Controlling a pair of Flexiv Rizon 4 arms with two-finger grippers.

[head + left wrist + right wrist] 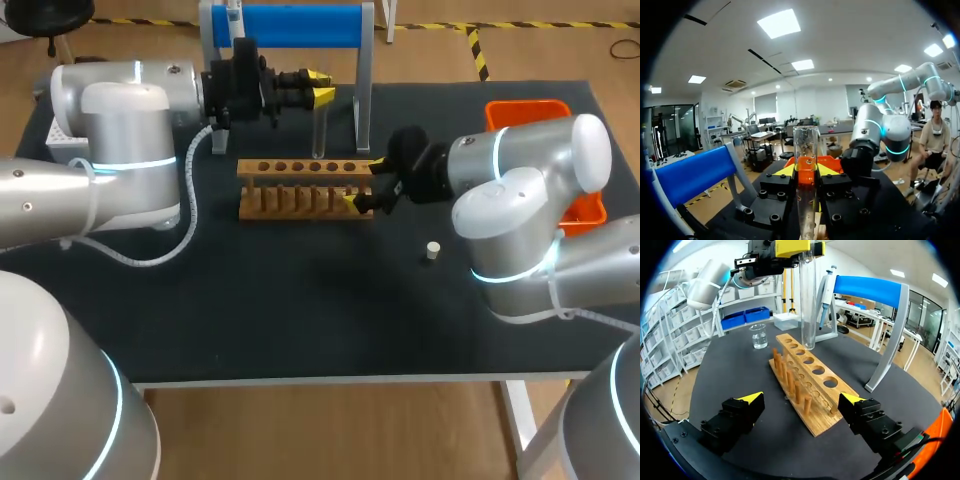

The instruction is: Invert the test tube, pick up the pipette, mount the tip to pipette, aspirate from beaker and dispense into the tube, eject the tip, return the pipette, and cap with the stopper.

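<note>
The clear glass test tube (319, 130) stands upright, clamped from both sides between the left jaws near its upper part, in the upper middle of the head view. Its rounded end hangs right at the top board of the light wooden tube rack (303, 188); I cannot tell whether it touches. The right jaws stand wide apart, one on either side of the rack's right-hand end, gripping nothing. A small cream stopper (432, 251) sits alone on the black worktop (300, 310), right of centre. An orange plastic tray (530, 108) lies at the upper right. From the right wrist, a small glass beaker (758, 336) stands beyond the rack's far end. A white pipette (826, 287) hangs on the blue-barred stand (290, 25).
</note>
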